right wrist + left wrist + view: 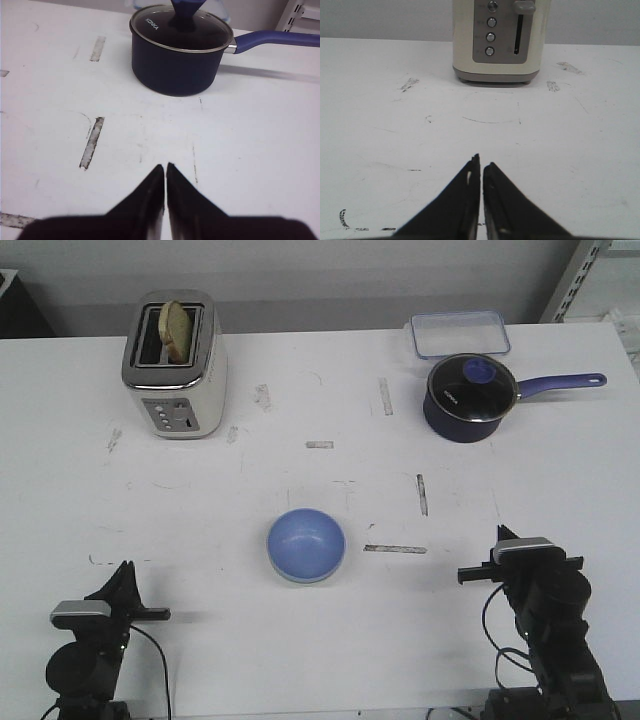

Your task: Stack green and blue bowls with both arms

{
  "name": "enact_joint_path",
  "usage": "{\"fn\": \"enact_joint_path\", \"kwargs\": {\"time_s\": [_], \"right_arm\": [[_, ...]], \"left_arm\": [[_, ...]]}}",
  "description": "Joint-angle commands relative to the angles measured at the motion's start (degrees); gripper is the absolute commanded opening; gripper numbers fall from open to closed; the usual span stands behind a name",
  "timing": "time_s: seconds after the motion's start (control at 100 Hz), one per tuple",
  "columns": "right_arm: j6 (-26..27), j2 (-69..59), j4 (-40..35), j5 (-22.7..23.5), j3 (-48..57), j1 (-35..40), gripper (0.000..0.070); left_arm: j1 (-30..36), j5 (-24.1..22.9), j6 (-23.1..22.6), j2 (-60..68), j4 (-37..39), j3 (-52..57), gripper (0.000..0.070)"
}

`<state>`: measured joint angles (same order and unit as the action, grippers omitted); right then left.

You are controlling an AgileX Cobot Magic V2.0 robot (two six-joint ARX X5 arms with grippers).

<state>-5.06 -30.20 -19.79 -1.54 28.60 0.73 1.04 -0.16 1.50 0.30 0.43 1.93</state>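
Observation:
The light blue bowl [305, 544] stands upright near the middle of the white table [330, 390], between the two arms. No separate green bowl shows in any view. My left gripper [125, 570] is at the near left edge, well apart from the bowl; in the left wrist view [481, 162] its jaws are shut on nothing over bare table. My right gripper [503, 534] is at the near right, also apart from the bowl; in the right wrist view [165, 165] its jaws are shut and empty.
A cream toaster [176, 365] with a slice of bread stands at the back left and shows in the left wrist view [495, 40]. A dark blue lidded saucepan [470, 395] with a long handle stands at the back right [176, 52]. A clear plastic container [458, 335] lies behind it.

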Motion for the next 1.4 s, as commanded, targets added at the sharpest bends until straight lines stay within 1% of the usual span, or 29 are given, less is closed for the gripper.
{"fn": "enact_joint_path", "kwargs": {"time_s": [0.0,0.77,0.81,0.91,0.95,1.06,1.21,1.3,1.39], "right_arm": [[0.7,-0.22,0.79,0.0,0.63,0.04,0.0],[0.68,-0.22,0.9,0.0,0.61,0.04,0.0],[0.0,-0.04,0.79,-0.17,0.61,0.02,0.0],[-0.5,1.38,1.57,-0.33,0.35,-0.24,0.0],[0.44,1.95,2.54,-0.22,-0.15,-0.39,0.0],[3.63,5.49,7.63,0.04,-4.04,-0.44,0.0],[4.17,13.03,15.15,0.09,-13.6,-0.44,0.0],[4.98,18.08,17.14,0.76,-19.21,-0.44,0.0],[5.4,23.34,17.2,2.03,-23.67,-0.44,0.0]], "left_arm": [[0.02,-0.04,-0.61,-0.11,1.38,-1.22,0.0001],[0.0,-0.04,-0.61,-0.11,1.36,-1.22,0.0001],[0.0,-0.04,-0.61,-0.11,1.36,-1.22,0.0001],[0.0,-0.04,-0.61,-0.11,1.36,-1.22,0.0001],[0.0,-0.04,-0.61,-0.11,1.36,-1.22,0.0001],[0.0,-0.04,-0.61,-0.11,1.36,-1.22,0.0001],[0.0,-0.04,-0.61,-0.11,1.33,-1.22,0.0001],[0.0,-0.04,-0.61,-0.11,1.36,-1.22,0.0001],[0.0,-0.04,-0.61,-0.11,1.36,-1.22,0.0001]]}}
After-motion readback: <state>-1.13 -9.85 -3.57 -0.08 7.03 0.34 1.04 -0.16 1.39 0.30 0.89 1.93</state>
